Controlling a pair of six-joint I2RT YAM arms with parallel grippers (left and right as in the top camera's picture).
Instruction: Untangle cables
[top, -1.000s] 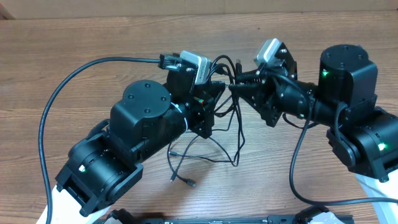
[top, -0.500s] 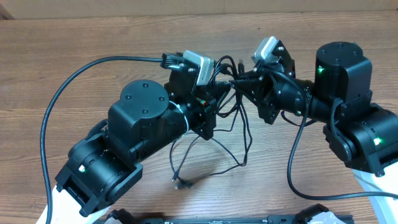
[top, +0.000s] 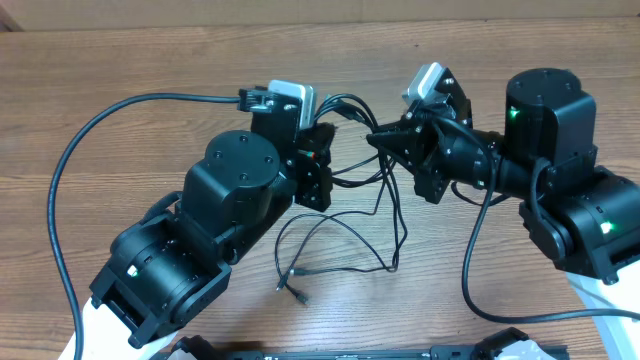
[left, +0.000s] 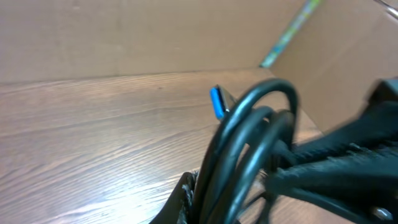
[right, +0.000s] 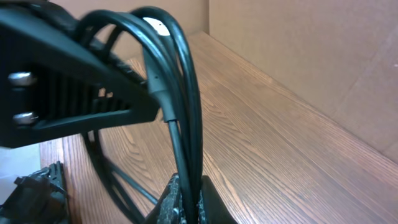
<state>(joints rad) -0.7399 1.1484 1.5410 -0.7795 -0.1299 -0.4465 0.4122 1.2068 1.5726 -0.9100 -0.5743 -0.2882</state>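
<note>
Two arms meet over a wooden table (top: 100, 60), both clamped on one bundle of cables (top: 350, 215). The left gripper (top: 328, 135) has its fingers drawn fully together on the cords at the top of the tangle. The right gripper (top: 376, 138), facing it from close by, is pinched closed on the same strands. Between the two tips the cords are lifted off the wood. Below them, thin black loops hang above the table in front of the arms, and two plugs (top: 296, 290) dangle in the air beside the left arm.

From the left wrist, the cables (left: 249, 143) rise in a tight arch out of the closed fingers (left: 181, 202), with the right gripper (left: 348, 162) just to the side and a small blue tab (left: 216, 102) behind the arch (what it belongs to cannot be told). From the right wrist, the cables (right: 177, 93) curve up from between the shut fingers (right: 171, 199), and the left gripper (right: 68, 93) fills the upper left.
</note>
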